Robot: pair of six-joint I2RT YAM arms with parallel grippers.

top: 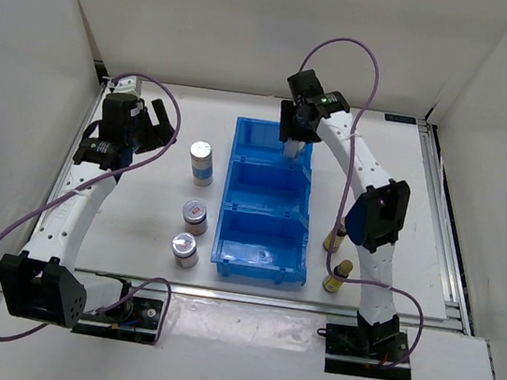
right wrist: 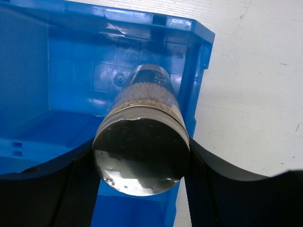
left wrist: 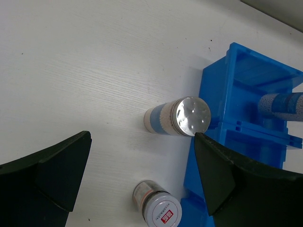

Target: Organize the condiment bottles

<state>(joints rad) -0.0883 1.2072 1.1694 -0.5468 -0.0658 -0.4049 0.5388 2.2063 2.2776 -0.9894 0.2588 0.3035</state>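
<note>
- The right gripper (right wrist: 141, 161) has its claw part closed on one silver-topped cylinder (right wrist: 142, 118), clamped just under the lid. The cylinder hangs inside the far compartment of the blue bin (top: 257, 272), close to that compartment's right wall.
- We cannot tell whether its base touches the floor. If the claw lets go too high, we judge it may topple or roll.
- So near the wall, a sideways drift could catch it on the rim and tilt it in the grip.
- The left gripper (top: 156, 127) is spread wide and holds nothing, above the table left of the bin. The second cylinder (left wrist: 177, 117) stands just beside the bin, and a careless descent could knock it into the short jars (top: 195, 216) nearby.
- The two amber bottles (top: 335, 237) stand close to the right arm, so a wide pull-back may tip them.
- Writing: one short jar's lid (left wrist: 161, 210) carries a red patch with characters too small to read. The cylinder labels show only blue and white.
</note>
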